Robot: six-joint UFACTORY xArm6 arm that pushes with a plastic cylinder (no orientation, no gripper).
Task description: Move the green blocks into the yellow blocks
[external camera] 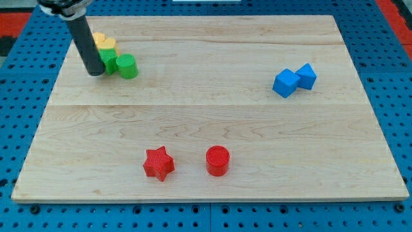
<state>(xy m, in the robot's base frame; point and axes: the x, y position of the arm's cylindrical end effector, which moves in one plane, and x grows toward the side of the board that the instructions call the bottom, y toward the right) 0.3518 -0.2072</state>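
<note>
My tip [95, 73] rests on the board [206, 116] near its top-left corner; it is a bare rod end, grasping nothing; it sits just left of the green blocks, touching or nearly touching the nearer one, which I cannot settle. That nearer green block [108, 60] is partly hidden behind the rod, its shape unclear; the green cylinder [127, 66] stands just to its right, touching it. Above them the yellow blocks [104, 43] huddle together, partly hidden by the rod, touching the nearer green block. Well apart, at the view's right, a blue cube and a blue triangle touch; near the bottom sit a red star [158, 163] and a red cylinder [217, 160], close but apart.
</note>
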